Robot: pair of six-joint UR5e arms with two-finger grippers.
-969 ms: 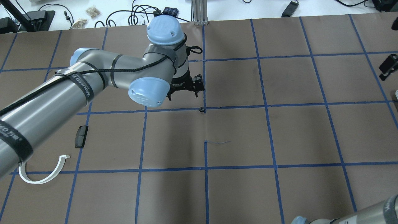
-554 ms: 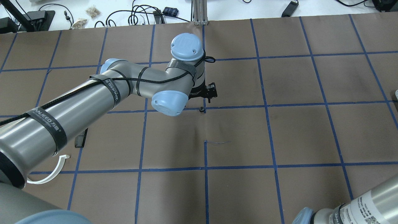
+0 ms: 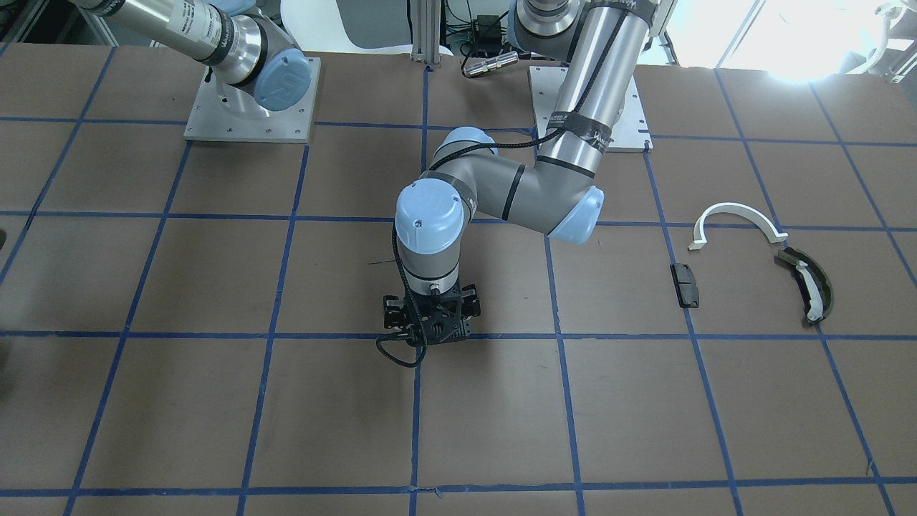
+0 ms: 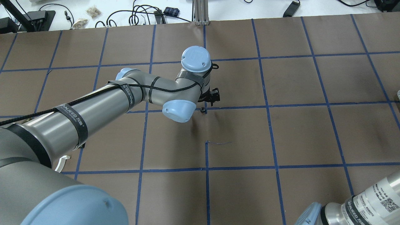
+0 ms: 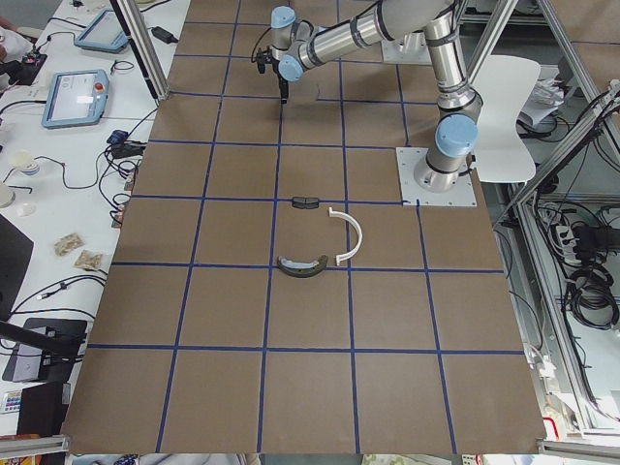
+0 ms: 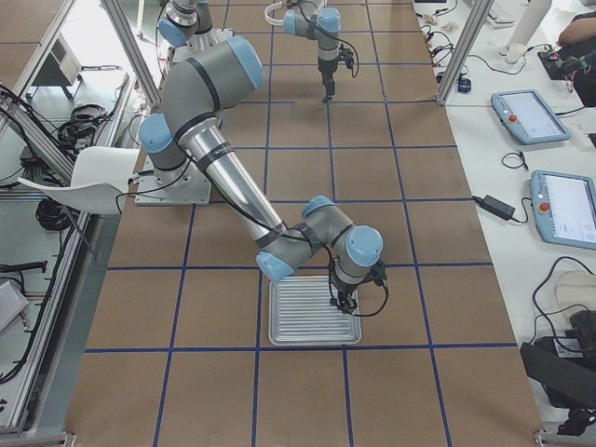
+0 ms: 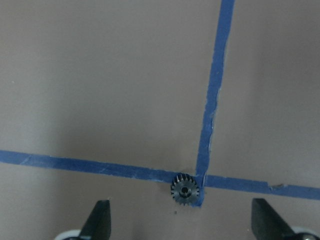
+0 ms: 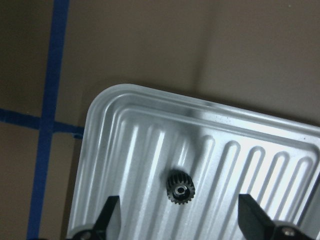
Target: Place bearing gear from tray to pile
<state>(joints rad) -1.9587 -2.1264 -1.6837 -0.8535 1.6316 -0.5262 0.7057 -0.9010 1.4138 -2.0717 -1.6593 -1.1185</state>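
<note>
A small black toothed gear (image 8: 180, 189) lies in the ribbed metal tray (image 8: 145, 145), between the open fingers of my right gripper (image 8: 179, 214), which hovers just above it; the tray also shows in the exterior right view (image 6: 293, 317). A second black gear (image 7: 186, 189) lies on the table at a blue tape crossing (image 4: 203, 110). My left gripper (image 7: 181, 216) is open above it (image 4: 213, 95). The pile lies apart: a white half-ring (image 3: 738, 213), a dark olive curved piece (image 3: 808, 283) and a black block (image 3: 686, 284).
The table is brown paper with a blue tape grid. The left arm's long grey links (image 4: 93, 109) span the overhead view's left half and hide most of the pile there. The right arm's elbow (image 4: 359, 203) fills the bottom right corner. Cables and boxes lie beyond the far edge.
The left arm has swung right and toward the table's middle, bringing its gripper close over the gear at the tape crossing. The right arm's elbow has come further into the bottom right corner.
</note>
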